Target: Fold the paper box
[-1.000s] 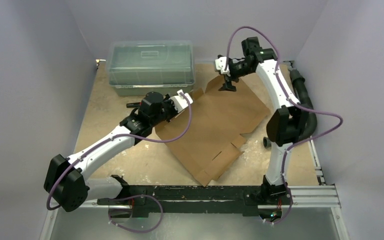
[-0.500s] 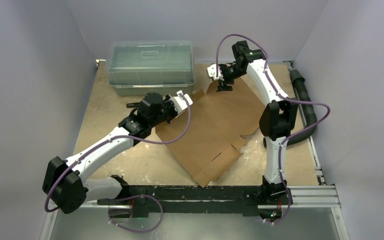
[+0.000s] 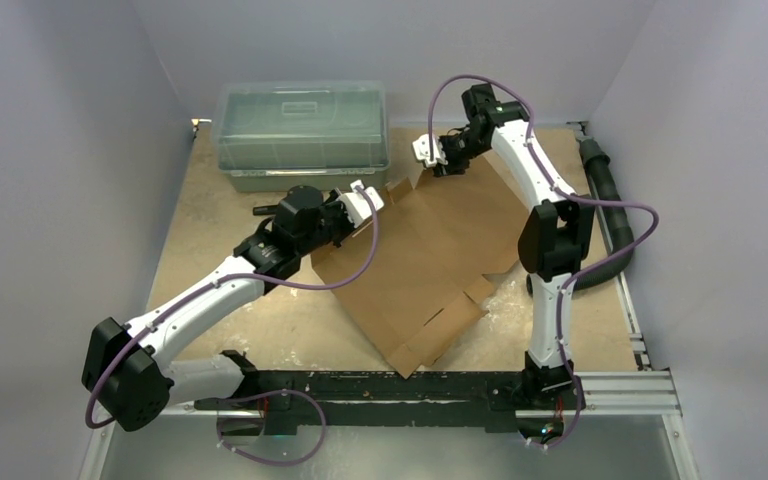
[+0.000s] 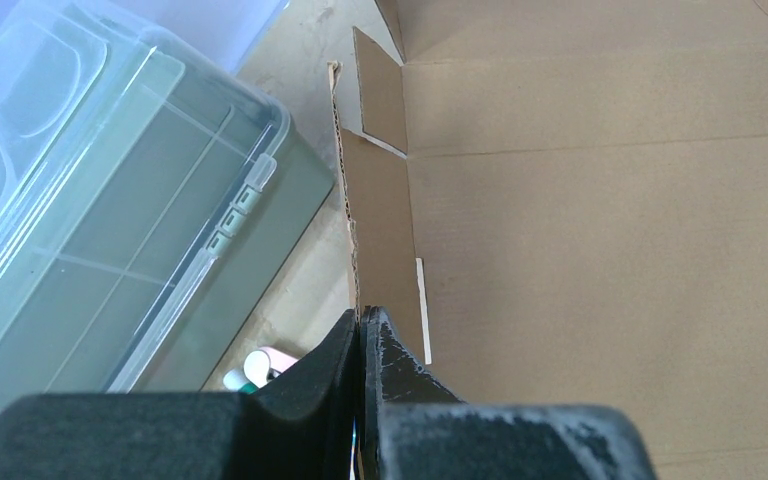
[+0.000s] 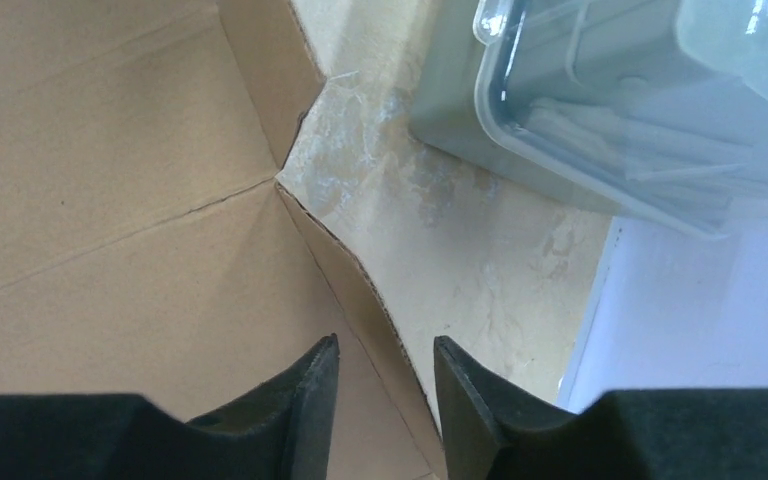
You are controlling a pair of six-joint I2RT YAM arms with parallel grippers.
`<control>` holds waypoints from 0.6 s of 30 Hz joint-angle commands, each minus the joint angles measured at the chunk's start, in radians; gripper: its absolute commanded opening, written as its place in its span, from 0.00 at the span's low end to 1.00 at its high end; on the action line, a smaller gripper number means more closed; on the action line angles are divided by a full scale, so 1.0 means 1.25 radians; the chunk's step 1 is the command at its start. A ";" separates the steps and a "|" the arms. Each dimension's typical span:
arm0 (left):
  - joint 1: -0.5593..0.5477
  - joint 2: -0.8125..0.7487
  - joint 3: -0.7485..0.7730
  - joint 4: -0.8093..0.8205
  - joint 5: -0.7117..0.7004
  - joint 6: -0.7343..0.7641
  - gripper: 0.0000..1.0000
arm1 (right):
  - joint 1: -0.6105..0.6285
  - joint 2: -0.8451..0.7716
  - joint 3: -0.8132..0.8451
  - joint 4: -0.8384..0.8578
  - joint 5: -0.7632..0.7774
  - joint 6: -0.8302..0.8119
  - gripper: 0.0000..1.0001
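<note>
Within left claw [image 4: 360, 322], paper box [image 4: 600, 200] edge, pinched

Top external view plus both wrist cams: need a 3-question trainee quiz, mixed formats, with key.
1. True or false: the left gripper is shut on an edge flap of the flat brown corrugated cardboard box sheet.
2. Which thing stands at the far side of the pale wooden table, beyond the cardboard? A) a clear greenish lidded plastic bin B) a steel bowl C) a stack of books
3. Fill in: the right gripper has its jaws ___, with a flap edge of the cardboard running between them.
Key: 1 true; 2 A; 3 open.
</note>
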 commanded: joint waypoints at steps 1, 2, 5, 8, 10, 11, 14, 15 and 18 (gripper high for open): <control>-0.004 -0.016 0.033 0.024 0.017 -0.016 0.00 | 0.005 -0.038 -0.013 -0.006 0.032 -0.042 0.35; -0.003 -0.016 0.030 0.028 0.017 -0.020 0.00 | 0.005 -0.045 -0.017 -0.010 0.036 -0.057 0.27; -0.004 -0.016 0.018 0.047 0.016 -0.038 0.00 | 0.005 -0.078 -0.046 -0.005 0.042 -0.076 0.03; -0.004 -0.015 0.008 0.050 0.026 -0.064 0.00 | 0.005 -0.127 -0.101 0.026 0.046 -0.084 0.00; -0.004 -0.011 0.006 0.074 0.036 -0.081 0.00 | 0.005 -0.163 -0.134 0.041 0.047 -0.083 0.00; -0.003 -0.009 0.004 0.074 0.041 -0.088 0.00 | 0.005 -0.184 -0.153 0.048 0.047 -0.079 0.00; -0.003 -0.006 -0.001 0.072 0.057 -0.106 0.00 | 0.005 -0.238 -0.197 0.064 0.052 -0.067 0.00; -0.004 -0.007 -0.003 0.073 0.067 -0.114 0.00 | 0.005 -0.255 -0.209 0.067 0.055 -0.063 0.00; -0.004 -0.007 -0.011 0.084 0.099 -0.140 0.00 | 0.004 -0.303 -0.255 0.063 0.062 -0.059 0.00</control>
